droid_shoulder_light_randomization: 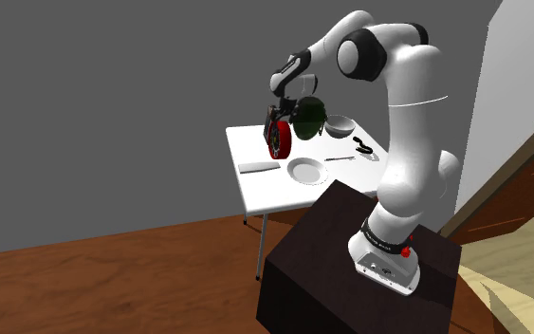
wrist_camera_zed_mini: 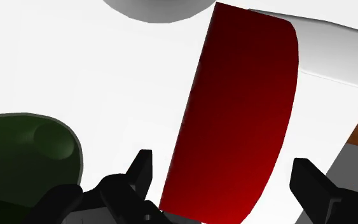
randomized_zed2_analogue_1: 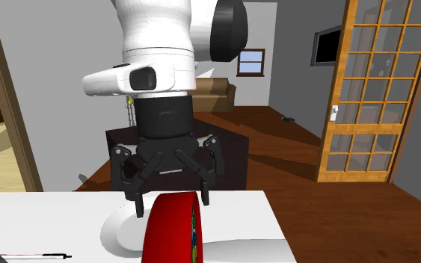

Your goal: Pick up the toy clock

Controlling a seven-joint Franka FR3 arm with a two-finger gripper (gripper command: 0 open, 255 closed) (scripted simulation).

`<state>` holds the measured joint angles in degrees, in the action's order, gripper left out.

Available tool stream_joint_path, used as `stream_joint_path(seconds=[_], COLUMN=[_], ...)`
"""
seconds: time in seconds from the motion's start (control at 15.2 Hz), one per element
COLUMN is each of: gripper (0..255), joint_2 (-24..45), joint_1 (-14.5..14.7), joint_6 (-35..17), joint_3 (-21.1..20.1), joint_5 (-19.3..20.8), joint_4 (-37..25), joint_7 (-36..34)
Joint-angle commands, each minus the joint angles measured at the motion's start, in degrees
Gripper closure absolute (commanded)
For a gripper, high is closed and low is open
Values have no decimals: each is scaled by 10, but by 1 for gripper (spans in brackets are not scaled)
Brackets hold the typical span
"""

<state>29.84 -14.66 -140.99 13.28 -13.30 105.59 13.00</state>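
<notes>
Rising from the dark stand [droid_shoulder_light_randomization: 350, 275], the white arm reaches over the white table [droid_shoulder_light_randomization: 274, 194], past a white plate [droid_shoulder_light_randomization: 307, 171], to the far corner on the shoulder view's left. There the red toy clock [wrist_camera_zed_mini: 241, 114] stands on edge, near the table's rim. The gripper [wrist_camera_zed_mini: 222, 164] hangs over it, fingers spread, one at each side of the red band, neither visibly touching. Just beside it sits a dark green vessel [wrist_camera_zed_mini: 25, 153]; farther right, a grey bowl [droid_shoulder_light_randomization: 339, 124]. The clock looks roughly centred between the fingers, but, as I judge, one finger may meet it first and topple it off the edge, or nudge the vessel.
</notes>
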Motion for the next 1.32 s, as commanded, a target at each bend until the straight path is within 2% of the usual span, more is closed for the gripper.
stream_joint_path(seconds=[0.0,0.26,0.33,0.92,1.25], gripper=[0,0,255,255,255], joint_2=[14,27,26,27,1], joint_1=[-3,-6,-5,-6,-1], joint_6=[-11,-25,-26,-25,2], joint_3=[-3,-7,-7,-7,0], joint_5=[-5,-10,-10,-10,0], joint_4=[-2,-2,0,-2,-3], joint_7=[4,8,7,8,0])
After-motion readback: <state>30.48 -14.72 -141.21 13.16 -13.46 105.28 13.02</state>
